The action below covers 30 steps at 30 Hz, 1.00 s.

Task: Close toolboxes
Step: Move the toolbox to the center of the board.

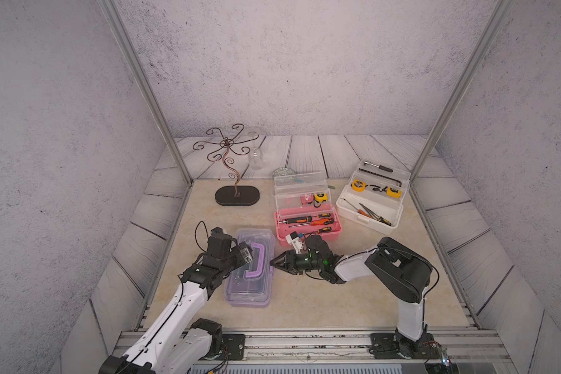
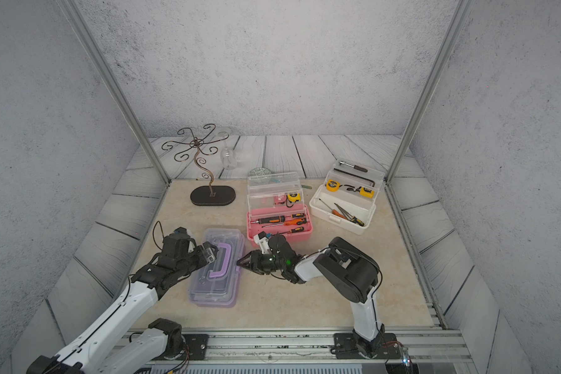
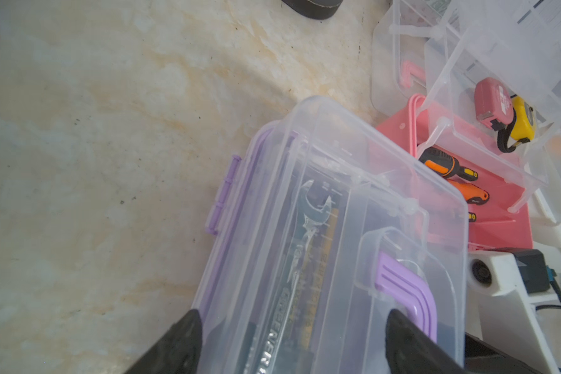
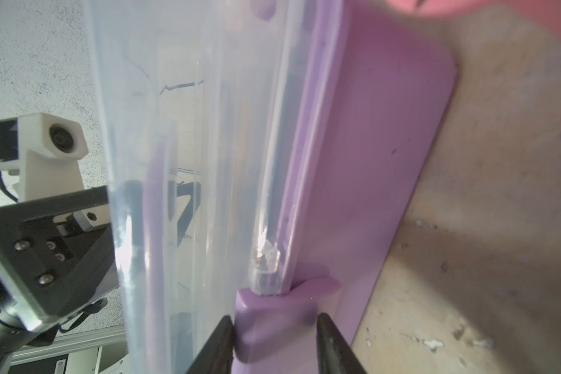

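The counter (image 1: 305, 301) is carrying all three toolboxes, and it is lying bare across the lower middle of both top views. That is leaving both arms free room to pull back toward the bottom rail.

The purple toolbox (image 1: 250, 285) is sitting at lower centre-left, its clear lid down flat over the base, with its left side well in from the counter's left edge. The pink toolbox (image 1: 332, 234) is standing just beyond the purple one's upper right corner. The white toolbox (image 1: 366, 220) is sitting further to the upper right, close to the right-hand frame post. Both are standing open, trays lifted and tools showing, so they are waiting their turn.

The left pincer (image 3: 292, 319) is reaching in from the lower left. Its jaws are spread wide over the lid beside the purple handle (image 1: 256, 260) and are gripping nothing. It is probably holding the lid down so the box is not sliding while the other side is being fastened.

The right pincer (image 1: 273, 261) is coming in level from the right at the box's right side. In the right wrist view its jaws are pinching the purple clasp (image 4: 272, 320), apparently snapping it over the lid's rim. The right wrist is working close to the pink box's front wall, so room there is tight.
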Available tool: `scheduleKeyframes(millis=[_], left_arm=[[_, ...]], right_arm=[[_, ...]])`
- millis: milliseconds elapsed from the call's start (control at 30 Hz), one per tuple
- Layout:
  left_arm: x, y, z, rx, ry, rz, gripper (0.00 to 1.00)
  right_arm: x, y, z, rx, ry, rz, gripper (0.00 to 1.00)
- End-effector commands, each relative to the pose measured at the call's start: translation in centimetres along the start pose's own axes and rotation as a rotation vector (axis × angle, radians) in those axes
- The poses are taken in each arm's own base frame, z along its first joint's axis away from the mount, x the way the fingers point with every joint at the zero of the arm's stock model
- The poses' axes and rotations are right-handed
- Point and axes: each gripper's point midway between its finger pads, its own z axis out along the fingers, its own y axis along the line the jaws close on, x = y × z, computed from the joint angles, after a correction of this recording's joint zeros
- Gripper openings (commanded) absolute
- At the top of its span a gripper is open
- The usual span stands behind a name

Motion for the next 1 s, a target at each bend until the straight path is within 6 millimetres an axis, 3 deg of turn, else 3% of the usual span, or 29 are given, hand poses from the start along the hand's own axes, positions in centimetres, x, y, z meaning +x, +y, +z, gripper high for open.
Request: scheduleKeyframes(millis=[0, 100, 233, 367, 567, 800, 900, 967], left_arm=[[10.3, -0.8, -0.3, 0.109, 0.450, -0.030, 0.87], [9.2, -0.5, -0.4, 0.085, 0.415, -0.026, 0.93], [5.7, -0.1, -1.0, 0.027, 0.297, -0.008, 0.99], [1.5, -1.6, -2.5, 0.030, 0.170, 0.054, 1.00], [-2.7, -4.5, -3.9, 0.073, 0.063, 0.129, 0.99], [-3.5, -6.3, -4.2, 0.136, 0.058, 0.107, 0.98], [-3.1, -6.3, -4.4, 0.133, 0.070, 0.119, 0.98], [-2.9, -6.4, -4.5, 0.122, 0.074, 0.142, 0.98]], right_arm=[[0.2, 8.8, 2.1, -0.260, -0.006, -0.179, 0.43], [0.2, 8.4, 1.9, -0.221, -0.010, -0.182, 0.44], [0.4, 7.0, 1.5, -0.132, -0.008, -0.182, 0.46], [0.0, 6.0, 0.3, -0.016, -0.008, -0.216, 0.48], [-1.2, 5.3, -2.3, 0.170, -0.041, -0.309, 0.56], [-3.9, 4.9, -7.0, 0.404, -0.127, -0.421, 0.74], [-5.0, 5.1, -9.1, 0.480, -0.165, -0.456, 0.98], [-5.7, 4.9, -10.6, 0.536, -0.200, -0.464, 0.99]])
